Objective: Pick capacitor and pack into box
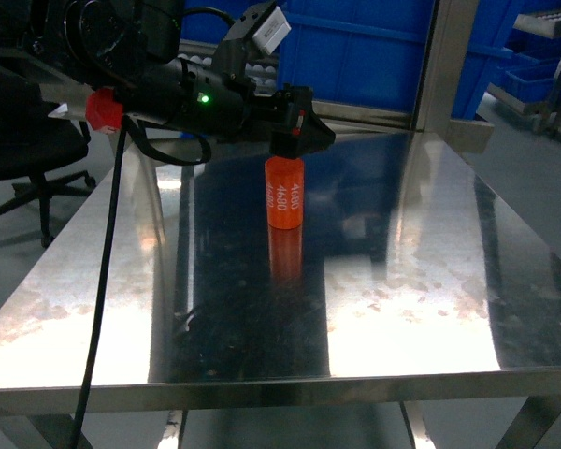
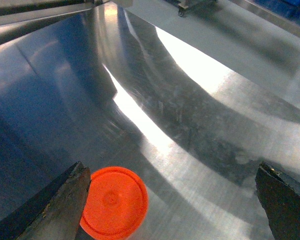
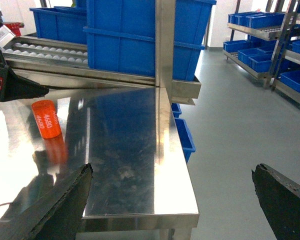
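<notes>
Capacitor (image 1: 284,192) stands upright mid-worktop (image 1: 430,281); my left gripper (image 2: 175,200) hovers above, fingers wide, holding nothing. Next I'd centre and descend. Right gripper (image 3: 172,200) gapes empty.

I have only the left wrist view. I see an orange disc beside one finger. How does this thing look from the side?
Observer: It is the capacitor, an orange cylinder standing upright on the table.
Operator: Is something written on it?
Observer: Yes, white digits on its side; the head view shows 4680.
</notes>
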`<state>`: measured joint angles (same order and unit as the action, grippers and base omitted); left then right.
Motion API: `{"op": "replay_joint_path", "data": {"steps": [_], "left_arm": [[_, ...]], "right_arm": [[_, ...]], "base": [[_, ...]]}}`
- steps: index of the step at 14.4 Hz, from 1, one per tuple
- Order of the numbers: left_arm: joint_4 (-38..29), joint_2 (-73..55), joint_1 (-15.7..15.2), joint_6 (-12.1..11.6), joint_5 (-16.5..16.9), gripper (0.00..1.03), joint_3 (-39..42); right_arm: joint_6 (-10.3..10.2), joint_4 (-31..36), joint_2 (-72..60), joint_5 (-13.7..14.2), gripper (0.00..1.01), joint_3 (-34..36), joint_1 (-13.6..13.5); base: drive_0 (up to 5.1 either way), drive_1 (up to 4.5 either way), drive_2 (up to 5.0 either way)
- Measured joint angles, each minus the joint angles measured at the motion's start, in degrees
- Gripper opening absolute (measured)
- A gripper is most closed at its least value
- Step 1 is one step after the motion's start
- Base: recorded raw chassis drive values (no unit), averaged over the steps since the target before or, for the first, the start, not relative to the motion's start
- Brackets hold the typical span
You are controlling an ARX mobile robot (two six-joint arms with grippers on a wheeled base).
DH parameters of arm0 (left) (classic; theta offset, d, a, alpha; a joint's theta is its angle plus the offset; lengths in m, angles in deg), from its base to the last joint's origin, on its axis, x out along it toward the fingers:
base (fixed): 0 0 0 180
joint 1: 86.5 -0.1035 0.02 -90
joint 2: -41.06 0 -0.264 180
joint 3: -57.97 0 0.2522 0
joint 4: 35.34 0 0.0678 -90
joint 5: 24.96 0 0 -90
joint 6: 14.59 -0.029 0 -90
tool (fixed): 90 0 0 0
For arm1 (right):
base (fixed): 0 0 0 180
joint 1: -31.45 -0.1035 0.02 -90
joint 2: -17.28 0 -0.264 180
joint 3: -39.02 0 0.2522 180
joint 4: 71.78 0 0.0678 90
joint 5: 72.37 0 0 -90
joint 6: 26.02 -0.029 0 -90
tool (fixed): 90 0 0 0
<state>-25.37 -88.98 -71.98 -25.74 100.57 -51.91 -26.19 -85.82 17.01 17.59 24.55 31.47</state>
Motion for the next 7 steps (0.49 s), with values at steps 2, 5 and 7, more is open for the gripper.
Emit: {"op": "replay_joint_path", "data": {"steps": [2,5,7], "left_arm": [[0.87,-3.32,0.02,-1.88,-2.16,0.98,-2.80],[1.75,-7.69,0.39,-3.76,-3.43,0.98,-4.83],[2.14,-10.84,1.09,-4.42,-5.14,0.98,-7.65]], "right_arm": [[0.02,-0.02,0.00,0.02,0.98,0.00,0.00],[0.02,-0.02,0.00,0.02,0.98,0.00,0.00],[0.02,-0.02,0.00,0.02,0.98,0.00,0.00]], "base": [[0.0,0.00,0.0],[0.0,0.00,0.0],[0.0,0.00,0.0]]}}
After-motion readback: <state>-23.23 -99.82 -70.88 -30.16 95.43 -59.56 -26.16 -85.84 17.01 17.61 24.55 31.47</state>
